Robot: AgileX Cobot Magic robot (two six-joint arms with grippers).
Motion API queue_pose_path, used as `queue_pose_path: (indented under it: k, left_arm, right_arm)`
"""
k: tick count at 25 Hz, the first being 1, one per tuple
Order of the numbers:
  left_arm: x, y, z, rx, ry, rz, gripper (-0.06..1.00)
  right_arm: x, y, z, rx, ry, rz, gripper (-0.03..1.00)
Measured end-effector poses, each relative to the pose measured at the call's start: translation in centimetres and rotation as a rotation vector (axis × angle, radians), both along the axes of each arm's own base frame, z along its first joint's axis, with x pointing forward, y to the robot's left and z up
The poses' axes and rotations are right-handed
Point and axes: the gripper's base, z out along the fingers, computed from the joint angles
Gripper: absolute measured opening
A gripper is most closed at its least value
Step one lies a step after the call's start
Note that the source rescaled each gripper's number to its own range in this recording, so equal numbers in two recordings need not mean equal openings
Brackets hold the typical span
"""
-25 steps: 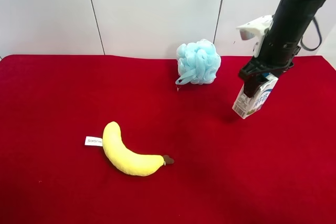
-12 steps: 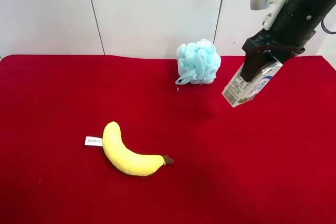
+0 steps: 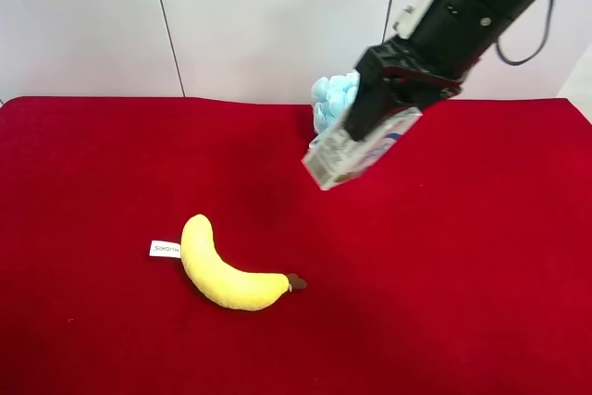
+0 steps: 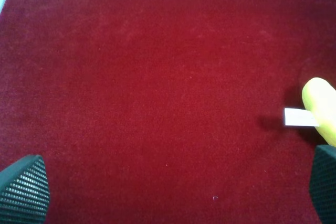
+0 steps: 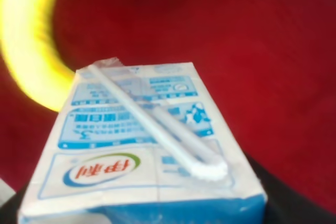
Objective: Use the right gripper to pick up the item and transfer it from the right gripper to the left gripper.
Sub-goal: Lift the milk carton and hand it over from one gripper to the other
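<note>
The right gripper [image 3: 393,104], on the thick black arm with the white block, is shut on the item [image 3: 354,150]. This is a white drink carton with blue and green print, held tilted in the air above the red cloth, in front of the bath puff. In the right wrist view the carton [image 5: 142,145] fills the frame with a wrapped straw on its face, and a black finger [image 5: 286,200] shows beside it. The left gripper [image 4: 173,190] is open and empty above the cloth, with both ribbed fingertips [image 4: 23,192] apart. The left arm is out of the exterior high view.
A yellow plush banana [image 3: 227,275] with a white label lies on the red cloth [image 3: 92,182] at front left. It also shows in the left wrist view [image 4: 321,108] and as a blur in the right wrist view [image 5: 29,51]. A pale blue bath puff [image 3: 328,94] sits at the back, partly hidden by the arm.
The right gripper has lifted the carton off the cloth and carried it toward the exterior high view's left, from the right side to in front of the bath puff. The banana has not moved.
</note>
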Motion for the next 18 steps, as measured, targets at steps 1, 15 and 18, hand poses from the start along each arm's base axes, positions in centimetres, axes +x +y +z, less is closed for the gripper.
queue_pose_path:
  k: [1,15,18]
  left_arm:
    - [0.0,0.0,0.0,0.0,0.0,0.0,1.0]
    - [0.9,-0.2,0.0,0.017,0.057,-0.035,1.0]
    - [2.0,-0.8,0.0,0.043,0.121,-0.139,1.0]
  right_arm:
    - [-0.2,0.5,0.1,0.015,-0.004,0.009,0.02]
    - [-2.4,8.3,-1.0,0.22,0.002,0.105,0.02]
    - [-2.6,9.8,-1.9,0.25,0.029,0.114,0.02]
